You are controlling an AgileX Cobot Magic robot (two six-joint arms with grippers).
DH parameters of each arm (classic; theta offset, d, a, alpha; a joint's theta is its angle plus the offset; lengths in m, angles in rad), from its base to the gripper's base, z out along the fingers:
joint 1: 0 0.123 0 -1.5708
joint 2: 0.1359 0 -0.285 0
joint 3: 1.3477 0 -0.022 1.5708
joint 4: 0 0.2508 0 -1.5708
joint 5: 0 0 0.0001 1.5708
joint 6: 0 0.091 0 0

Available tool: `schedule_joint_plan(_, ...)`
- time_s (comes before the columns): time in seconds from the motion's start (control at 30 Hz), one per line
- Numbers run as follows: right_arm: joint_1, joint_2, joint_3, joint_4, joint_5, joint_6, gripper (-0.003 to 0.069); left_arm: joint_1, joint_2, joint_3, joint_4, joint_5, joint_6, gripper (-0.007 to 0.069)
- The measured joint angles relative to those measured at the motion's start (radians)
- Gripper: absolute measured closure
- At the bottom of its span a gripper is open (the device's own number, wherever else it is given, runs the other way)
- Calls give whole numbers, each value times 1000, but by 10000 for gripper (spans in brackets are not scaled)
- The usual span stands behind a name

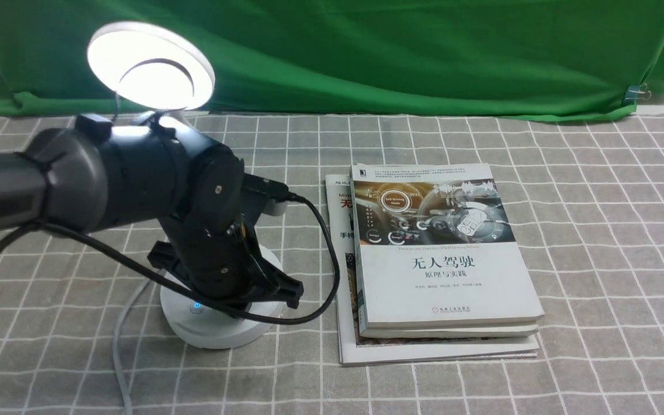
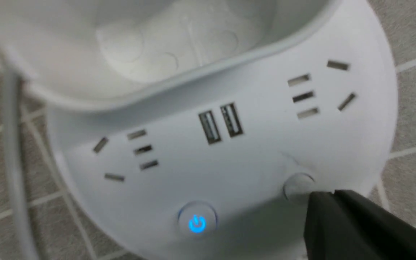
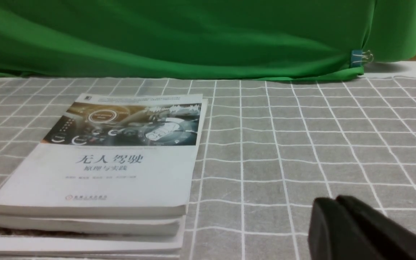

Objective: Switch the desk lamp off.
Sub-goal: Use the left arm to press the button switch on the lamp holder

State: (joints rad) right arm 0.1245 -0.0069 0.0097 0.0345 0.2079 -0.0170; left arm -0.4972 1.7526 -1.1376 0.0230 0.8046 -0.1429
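Observation:
The desk lamp is white, and its round disc head (image 1: 150, 66) glows brightly at the back left. Its round base (image 1: 217, 331) stands on the checked cloth under my left arm. In the left wrist view the base (image 2: 247, 162) shows sockets, two USB ports, a blue-lit power button (image 2: 197, 223) and a plain round button (image 2: 296, 186). The cup holder (image 2: 139, 47) sits behind them. My left gripper (image 2: 332, 193) is shut, with its tips at the edge of the plain button. In the front view it (image 1: 234, 288) points down onto the base. My right gripper (image 3: 336, 200) is shut, empty, low over the cloth.
A stack of books (image 1: 441, 265) lies right of the lamp, and shows in the right wrist view (image 3: 114, 159). The lamp's grey cord (image 1: 121, 346) runs from the base toward the front edge. A green backdrop (image 1: 366, 52) hangs along the back, with a clip (image 1: 637, 92) on it.

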Motion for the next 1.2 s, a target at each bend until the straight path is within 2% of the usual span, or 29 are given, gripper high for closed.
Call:
schedule_joint_plan(0.7, 0, 0, 0, 0, 0, 0, 617, 0, 56, -10, 14, -36, -13, 624)
schedule_joint_plan(1.2, 0, 0, 0, 0, 0, 0, 617, 0, -9, 0, 18, -27, -34, 624)
